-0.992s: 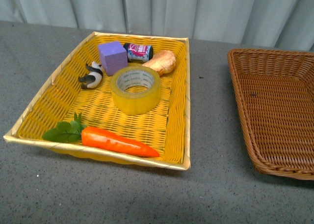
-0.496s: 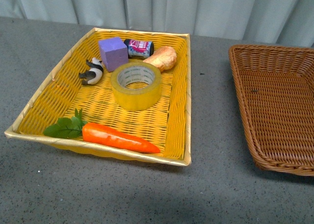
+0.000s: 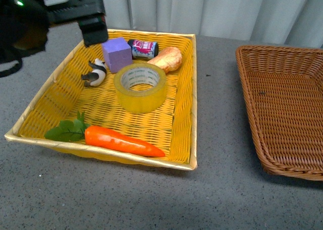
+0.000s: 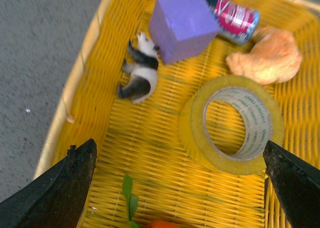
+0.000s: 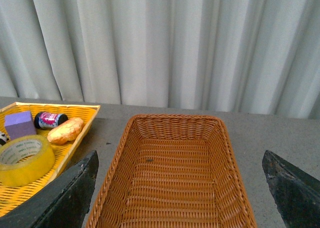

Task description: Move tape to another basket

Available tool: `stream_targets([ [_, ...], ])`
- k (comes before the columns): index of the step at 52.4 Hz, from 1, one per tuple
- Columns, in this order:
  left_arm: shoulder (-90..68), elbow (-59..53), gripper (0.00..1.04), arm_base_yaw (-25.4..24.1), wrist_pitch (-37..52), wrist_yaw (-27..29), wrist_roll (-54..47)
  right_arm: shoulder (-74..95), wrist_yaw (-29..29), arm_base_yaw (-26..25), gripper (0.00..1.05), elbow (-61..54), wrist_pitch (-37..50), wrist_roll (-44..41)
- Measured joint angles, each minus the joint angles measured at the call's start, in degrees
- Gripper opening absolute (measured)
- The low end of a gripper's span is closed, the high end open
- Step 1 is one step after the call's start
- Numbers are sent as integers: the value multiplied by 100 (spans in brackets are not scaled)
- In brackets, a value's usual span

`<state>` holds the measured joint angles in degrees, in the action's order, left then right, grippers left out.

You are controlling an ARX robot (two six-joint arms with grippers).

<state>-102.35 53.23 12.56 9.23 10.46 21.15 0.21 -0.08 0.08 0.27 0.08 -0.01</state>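
The tape (image 3: 142, 102), a wide yellow roll with a whitish printed core, lies flat in the middle of the bright yellow basket (image 3: 192, 89). My left gripper (image 3: 94, 30) hangs open above that basket's far left corner. In the left wrist view its black fingers (image 4: 75, 180) stand wide apart, and the left gripper (image 4: 179, 144) holds nothing, with the tape (image 4: 196, 139) below it. The brown wicker basket (image 3: 287, 106) stands to the right with nothing in it. My right gripper (image 5: 180, 155) is open above the brown basket (image 5: 172, 188), where the tape (image 5: 26, 163) shows off to one side.
Around the tape lie a purple cube (image 3: 116, 56), a small can (image 3: 144, 50), a bread roll (image 3: 167, 60), a panda figure (image 3: 95, 74) and an orange carrot with green leaves (image 3: 121, 142). Grey tabletop separates the two baskets. A pale curtain hangs behind.
My left arm has come into the front view at the top left, above the yellow basket's far corner. The things in the baskets have not moved.
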Motion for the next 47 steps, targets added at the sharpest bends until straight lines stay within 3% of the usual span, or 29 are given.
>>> stream_targets([
  [10, -988, 946, 98, 98, -872, 157, 494, 0, 0, 0, 96, 0, 0, 0],
  [32, -1985, 2159, 98, 520, -1932, 166, 1353, 0, 0, 0, 96, 0, 0, 0],
  [47, -2487, 2765, 98, 466, -2588, 433, 1687, 0, -2, 0, 96, 0, 0, 0],
])
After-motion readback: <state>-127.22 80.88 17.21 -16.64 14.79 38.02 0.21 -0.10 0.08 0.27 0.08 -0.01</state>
